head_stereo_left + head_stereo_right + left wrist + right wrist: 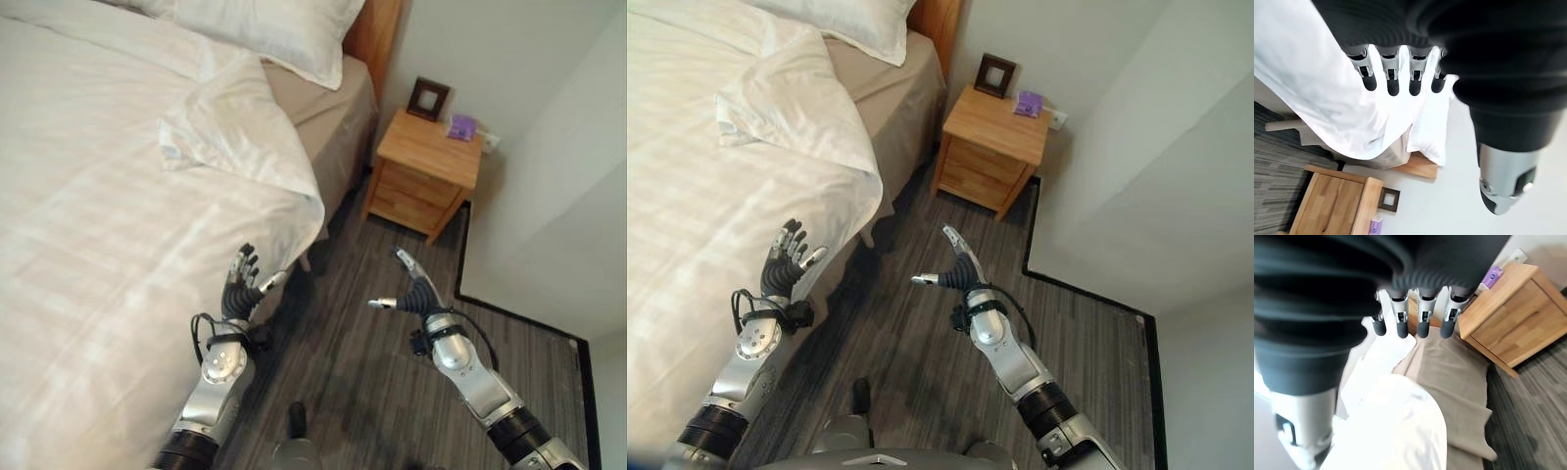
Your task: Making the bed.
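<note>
Bed with a white duvet folded back at its near top corner, both hands held empty beside it.

The duvet [118, 225] is laid lengthwise toward the pillow [284, 29], its left part cut off; a corner is folded back, and the tan sheet [313, 98] is bared. The left hand [242, 279] is raised at the duvet's edge, fingers straight, nothing held. The right hand [411, 289] is held over the floor [362, 343], fingers spread, empty. A nightstand [426, 171] is seen beyond.
</note>
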### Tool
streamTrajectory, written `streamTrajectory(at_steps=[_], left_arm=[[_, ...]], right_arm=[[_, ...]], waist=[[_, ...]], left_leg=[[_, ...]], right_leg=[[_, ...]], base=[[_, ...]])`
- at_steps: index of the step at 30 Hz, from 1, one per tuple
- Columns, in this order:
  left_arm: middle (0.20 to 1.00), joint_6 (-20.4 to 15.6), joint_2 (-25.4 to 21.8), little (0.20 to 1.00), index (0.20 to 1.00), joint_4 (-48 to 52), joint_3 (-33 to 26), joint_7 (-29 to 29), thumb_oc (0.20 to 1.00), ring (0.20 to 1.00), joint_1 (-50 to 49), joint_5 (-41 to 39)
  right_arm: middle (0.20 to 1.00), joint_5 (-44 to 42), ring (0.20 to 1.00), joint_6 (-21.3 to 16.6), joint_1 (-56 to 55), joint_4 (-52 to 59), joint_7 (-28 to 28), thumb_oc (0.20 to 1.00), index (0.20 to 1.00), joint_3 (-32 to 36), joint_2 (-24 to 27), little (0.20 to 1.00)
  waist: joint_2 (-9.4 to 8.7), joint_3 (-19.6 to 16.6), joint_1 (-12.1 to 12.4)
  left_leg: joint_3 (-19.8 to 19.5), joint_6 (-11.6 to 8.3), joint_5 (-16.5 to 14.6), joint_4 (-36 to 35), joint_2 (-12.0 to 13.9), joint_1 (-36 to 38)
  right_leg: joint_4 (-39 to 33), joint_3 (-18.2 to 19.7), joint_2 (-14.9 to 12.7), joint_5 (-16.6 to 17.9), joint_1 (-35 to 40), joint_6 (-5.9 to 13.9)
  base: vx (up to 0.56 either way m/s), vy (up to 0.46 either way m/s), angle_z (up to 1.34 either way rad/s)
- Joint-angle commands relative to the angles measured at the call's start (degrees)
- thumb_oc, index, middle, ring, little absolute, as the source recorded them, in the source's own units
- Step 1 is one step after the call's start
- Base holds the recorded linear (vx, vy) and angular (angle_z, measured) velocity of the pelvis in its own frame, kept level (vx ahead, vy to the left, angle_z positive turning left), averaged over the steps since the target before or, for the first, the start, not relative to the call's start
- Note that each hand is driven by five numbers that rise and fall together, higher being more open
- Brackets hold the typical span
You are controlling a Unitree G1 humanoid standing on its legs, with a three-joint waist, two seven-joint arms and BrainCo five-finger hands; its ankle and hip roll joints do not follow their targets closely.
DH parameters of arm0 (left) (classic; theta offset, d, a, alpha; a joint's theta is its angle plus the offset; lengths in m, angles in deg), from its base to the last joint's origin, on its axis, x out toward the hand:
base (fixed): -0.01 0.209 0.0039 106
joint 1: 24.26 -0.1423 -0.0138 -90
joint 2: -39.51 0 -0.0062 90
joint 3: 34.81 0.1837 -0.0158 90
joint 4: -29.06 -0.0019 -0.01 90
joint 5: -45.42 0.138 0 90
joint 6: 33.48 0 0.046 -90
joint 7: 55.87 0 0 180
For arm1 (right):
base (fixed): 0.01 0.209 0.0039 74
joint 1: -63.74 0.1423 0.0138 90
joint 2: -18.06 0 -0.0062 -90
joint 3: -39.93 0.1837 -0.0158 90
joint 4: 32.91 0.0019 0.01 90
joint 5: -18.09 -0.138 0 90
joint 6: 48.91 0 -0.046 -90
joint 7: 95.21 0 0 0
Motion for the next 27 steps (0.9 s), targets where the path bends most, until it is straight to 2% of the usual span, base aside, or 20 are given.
streamTrajectory(at_steps=[1, 3, 4, 5, 6, 7, 8, 9, 10, 11, 14, 16, 17, 18, 19, 20, 22, 23, 25, 27], left_arm=[[1.0, -3.49, -2.65, 1.0, 1.0, 3.53, -0.03, 1.48, 1.0, 1.0, 2.35, 1.94], [1.0, -4.19, -2.6, 1.0, 1.0, 3.07, 0.9, 1.74, 1.0, 1.0, 4.29, 1.43], [1.0, -4.11, -2.25, 1.0, 1.0, 1.92, 1.5, 1.05, 1.0, 1.0, 5.22, 1.53], [1.0, -4.43, -1.86, 1.0, 1.0, 1.86, 1.52, 1.1, 1.0, 1.0, 5.12, 1.31], [1.0, -4.57, -1.67, 1.0, 1.0, 1.8, 1.22, 0.47, 1.0, 1.0, 4.76, 1.5], [1.0, -4.39, -0.28, 1.0, 1.0, 2.33, 0.63, 0.22, 1.0, 1.0, 4.01, -0.11], [1.0, -4.47, 0.31, 1.0, 1.0, 3.04, 0.52, -0.03, 1.0, 1.0, 4.02, -0.82], [1.0, -4.44, 0.29, 1.0, 1.0, 3.07, 0.51, -0.05, 1.0, 1.0, 4.11, -0.82], [1.0, -4.85, 0.43, 1.0, 1.0, 3.55, 0.01, 0.98, 1.0, 1.0, 3.6, -1.33], [1.0, -5.37, 0.58, 1.0, 1.0, 3.95, -0.48, 1.4, 1.0, 1.0, 3.49, -2.01], [1.0, -5.7, 1.42, 1.0, 1.0, 3.77, -1.33, 1.51, 1.0, 1.0, 3.28, -2.92], [1.0, -5.77, 1.57, 1.0, 1.0, 3.92, -1.46, 1.74, 1.0, 1.0, 3.03, -3.22], [1.0, -5.6, 1.92, 1.0, 1.0, 3.82, -1.71, 2.48, 1.0, 1.0, 1.87, -3.55], [1.0, -5.48, 2.05, 1.0, 1.0, 3.85, -1.64, 2.8, 1.0, 1.0, 1.59, -3.91], [1.0, -5.48, 2.05, 1.0, 1.0, 3.86, -1.64, 2.81, 1.0, 1.0, 1.56, -3.92], [1.0, -4.52, 2.19, 1.0, 1.0, 4.03, -1.17, 3.92, 1.0, 1.0, 1.05, -4.74], [1.0, -4.21, 2.01, 1.0, 1.0, 4.22, -1.02, 4.6, 1.0, 1.0, 0.62, -5.3], [1.0, -4.05, 2.0, 1.0, 1.0, 4.31, -0.62, 5.37, 1.0, 1.0, 0.19, -5.98], [1.0, -3.29, 2.01, 1.0, 1.0, 3.95, -1.02, 5.62, 1.0, 1.0, -0.78, -6.67], [1.0, -3.03, 1.72, 1.0, 1.0, 3.96, -0.77, 5.69, 1.0, 1.0, -1.41, -7.39]], right_arm=[[1.0, 1.19, 1.0, -1.62, 2.13, 0.69, -0.75, 1.0, 1.0, 3.05, -0.66, 1.0], [1.0, 1.64, 1.0, -1.71, 0.99, 0.55, -1.59, 1.0, 1.0, 3.16, -0.28, 1.0], [1.0, 1.72, 1.0, -1.13, 0.83, 0.08, -2.15, 1.0, 1.0, 3.08, -0.52, 1.0], [1.0, 2.28, 1.0, -1.37, 0.65, -0.06, -2.3, 1.0, 1.0, 2.84, -0.21, 1.0], [1.0, 1.92, 1.0, -1.32, 0.71, -0.62, -2.66, 1.0, 1.0, 3.08, -0.08, 1.0], [1.0, 1.62, 1.0, -1.23, 0.9, -1.7, -2.89, 1.0, 1.0, 2.61, 0.81, 1.0], [1.0, 1.02, 1.0, -1.38, 1.46, -1.74, -3.21, 1.0, 1.0, 2.49, 1.35, 1.0], [1.0, 1.0, 1.0, -1.41, 1.57, -1.78, -3.21, 1.0, 1.0, 2.53, 1.35, 1.0], [1.0, 0.13, 1.0, -1.53, 2.57, -2.03, -3.16, 1.0, 1.0, 2.9, 1.9, 1.0], [1.0, 0.15, 1.0, -1.52, 3.42, -2.25, -3.06, 1.0, 1.0, 2.94, 2.38, 1.0], [1.0, -0.18, 1.0, -1.86, 5.12, -3.1, -2.38, 1.0, 1.0, 2.54, 2.4, 1.0], [1.0, -0.21, 1.0, -2.08, 5.12, -3.49, -2.09, 1.0, 1.0, 2.35, 2.34, 1.0], [1.0, 0.09, 1.0, -2.3, 5.2, -4.69, -1.62, 1.0, 1.0, 1.8, 1.95, 1.0], [1.0, 0.33, 1.0, -2.32, 5.25, -5.08, -1.61, 1.0, 1.0, 1.61, 1.8, 1.0], [1.0, 0.33, 1.0, -2.34, 5.24, -5.1, -1.62, 1.0, 1.0, 1.6, 1.8, 1.0], [1.0, 0.94, 1.0, -2.19, 5.38, -5.36, -1.35, 1.0, 1.0, 1.66, 1.49, 1.0], [1.0, 0.92, 1.0, -2.46, 5.5, -5.54, -1.2, 1.0, 1.0, 1.2, 1.21, 1.0], [1.0, 0.67, 1.0, -2.42, 5.77, -5.36, -0.62, 1.0, 1.0, 0.38, 0.77, 1.0], [1.0, 0.64, 1.0, -2.09, 6.38, -6.2, 0.56, 1.0, 1.0, -0.69, -0.46, 1.0], [1.0, 0.53, 1.0, -2.01, 7.21, -6.95, 0.92, 1.0, 1.0, -1.61, -1.96, 1.0]], waist=[[-1.0, 1.24, 0.55], [-0.99, 0.73, -0.78], [-1.49, 0.3, -2.03], [-1.69, -0.47, -2.85], [-1.61, -1.73, -3.61], [-0.23, -1.74, -2.52], [-0.33, -0.77, -1.49], [-0.48, -1.04, -2.11], [-2.04, 0.44, -0.76], [-2.11, 1.05, 0.33], [-2.77, 2.08, 2.83], [-2.75, 1.97, 3.2], [-1.34, 0.81, 3.99], [-0.86, 0.57, 4.28], [-0.92, 0.62, 4.3], [0.29, -0.12, 4.06], [0.93, -0.09, 4.4], [1.28, -0.23, 5.17], [0.96, -1.48, 5.81], [-0.67, -1.94, 6.27]], left_leg=[[0.37, -6.43, -11.51, 0.2, 4.55, 8.82], [-2.8, -6.49, -15.4, 0.2, 4.32, 12.33], [-4.21, -6.57, -15.87, 0.2, 4.01, 14.51], [-4.37, -6.69, -17.0, 0.2, 4.47, 16.52], [-4.85, -7.27, -15.42, 1.91, 5.41, 18.17], [-5.16, -8.6, -10.3, 16.92, 9.28, 13.34], [-5.86, -9.43, -5.57, 27.95, 10.31, 7.12], [-6.73, -9.43, -5.49, 28.64, 10.12, 5.86], [-2.72, -8.15, -3.78, 38.89, 12.29, -1.95], [-1.66, -7.87, -5.76, 39.61, 12.45, -5.18], [2.87, -6.1, -11.29, 33.97, 8.88, -12.37], [5.81, -5.65, -9.89, 28.63, 7.49, -12.63], [12.4, -5.34, -6.22, 17.62, 5.32, -12.62], [15.35, -5.04, -4.3, 13.85, 4.69, -12.91], [15.45, -5.02, -4.09, 13.43, 4.51, -12.65], [22.42, -3.55, -2.38, 7.97, 5.02, -12.6], [25.74, -3.12, -0.89, 5.82, 4.95, -12.45], [26.67, -3.03, 0.32, 5.82, 4.86, -13.18], [24.53, -0.83, -0.48, 2.12, 2.84, -10.21], [24.22, -0.37, 0.64, 1.54, 2.17, -8.02]], right_leg=[[-0.8, 5.1, -1.29, 4.04, -5.92, 1.52], [-0.8, 11.07, 0.56, 3.68, -7.66, 1.82], [-0.8, 13.89, 1.32, 5.51, -6.64, 1.65], [-0.8, 14.73, 1.53, 5.76, -5.58, 1.37], [-0.8, 15.6, 2.62, 6.59, -4.45, 0.91], [-0.8, 13.54, 4.73, 4.68, 0.18, -1.74], [-0.8, 11.43, 5.0, 3.4, 2.75, -3.41], [-0.8, 10.86, 4.71, 3.53, 2.38, -3.51], [-0.8, 9.07, 4.67, 0.4, 5.86, -5.66], [-0.8, 8.03, 4.8, -0.81, 6.86, -5.81], [-0.8, 6.88, 5.12, -3.74, 9.35, -5.22], [-0.8, 6.37, 5.48, -4.22, 9.9, -5.02], [-0.8, 5.36, 8.22, -7.3, 12.77, -4.5], [-0.8, 4.74, 9.14, -8.16, 13.68, -4.49], [-0.8, 4.76, 9.05, -8.16, 13.75, -4.47], [-0.8, 3.25, 11.71, -10.04, 15.75, -5.03], [-0.8, 2.2, 13.08, -11.53, 17.62, -5.58], [-0.8, 1.94, 14.65, -12.35, 19.68, -6.33], [-0.8, 1.64, 15.12, -11.93, 21.35, -5.37], [-0.8, 1.13, 15.04, -10.49, 23.58, -5.29]], base=[[0.51, 0.059, 0.61], [0.63, 0.042, 0.84], [0.76, 0.021, 1.24], [0.84, -0.027, 1.33], [0.89, -0.127, 1.68], [0.74, -0.234, 1.21], [0.41, -0.204, 0.82], [0.32, -0.242, 0.18], [0.33, -0.144, -0.02], [0.46, -0.148, -0.04], [0.32, 0.055, 0.09], [0.35, 0.111, 0.16], [0.45, 0.16, 0.43], [0.45, 0.16, 0.52], [0.39, 0.14, 0.39], [0.27, 0.091, 0.27], [0.42, 0.109, 0.41], [0.58, 0.131, 0.56], [0.53, 0.194, 0.62], [0.41, 0.15, 0.4]])
